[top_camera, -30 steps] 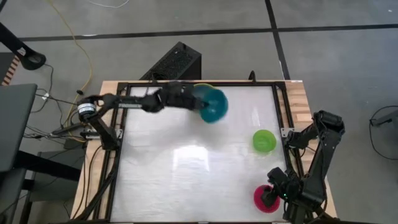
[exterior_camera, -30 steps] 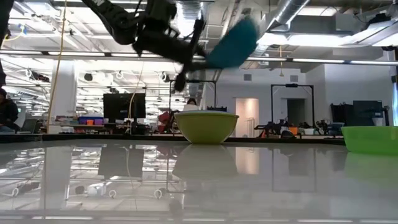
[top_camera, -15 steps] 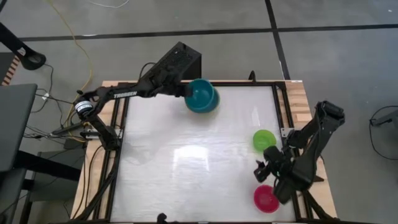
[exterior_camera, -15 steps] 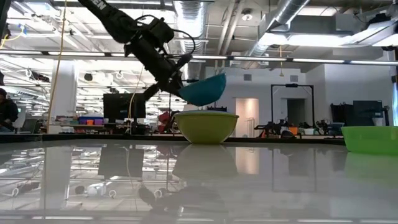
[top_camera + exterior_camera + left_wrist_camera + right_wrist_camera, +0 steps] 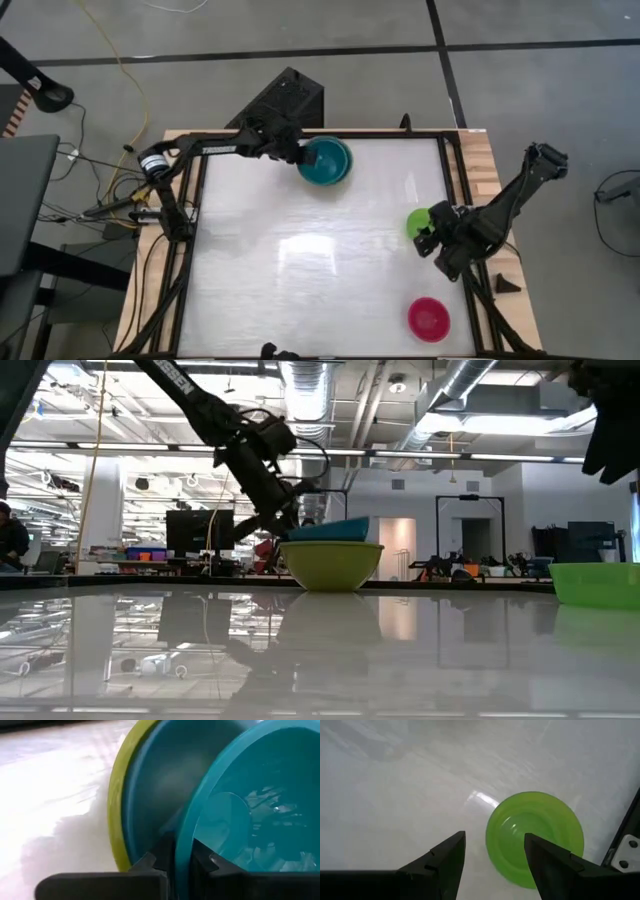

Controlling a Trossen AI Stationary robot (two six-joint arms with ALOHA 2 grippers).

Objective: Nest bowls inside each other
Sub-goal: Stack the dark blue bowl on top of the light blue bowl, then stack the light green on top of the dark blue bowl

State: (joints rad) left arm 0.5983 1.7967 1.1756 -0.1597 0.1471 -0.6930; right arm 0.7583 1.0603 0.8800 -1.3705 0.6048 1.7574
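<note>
At the table's far side the olive-green bowl (image 5: 332, 565) stands on its base, with the light blue bowl (image 5: 150, 795) nested inside it. The teal bowl (image 5: 326, 160) sits in the light blue one, a little tilted, its rim (image 5: 328, 530) showing above the olive rim. My left gripper (image 5: 300, 152) is shut on it from the left. My right gripper (image 5: 432, 240) hangs open just above the small bright green bowl (image 5: 535, 837) at the right edge. The magenta-pink bowl (image 5: 428, 318) stands near the right front corner. My left gripper pinches the teal bowl's rim (image 5: 180, 840) on its left side, one finger inside the bowl and one outside, between it and the light blue bowl. The fingers slant down from the table's left. The teal bowl rests low in the light blue bowl, slightly tilted.
A black metal frame (image 5: 462, 200) runs around the white tabletop. The middle and left front of the table lie bare (image 5: 290, 270). A black box (image 5: 285, 100) stands beyond the far edge.
My left gripper has come down with the teal bowl, turned it from steeply tipped to nearly level, and set it into the light blue bowl within the olive one. My right gripper has left the magenta-pink bowl and moved toward the far edge to the bright green bowl, staying open.
</note>
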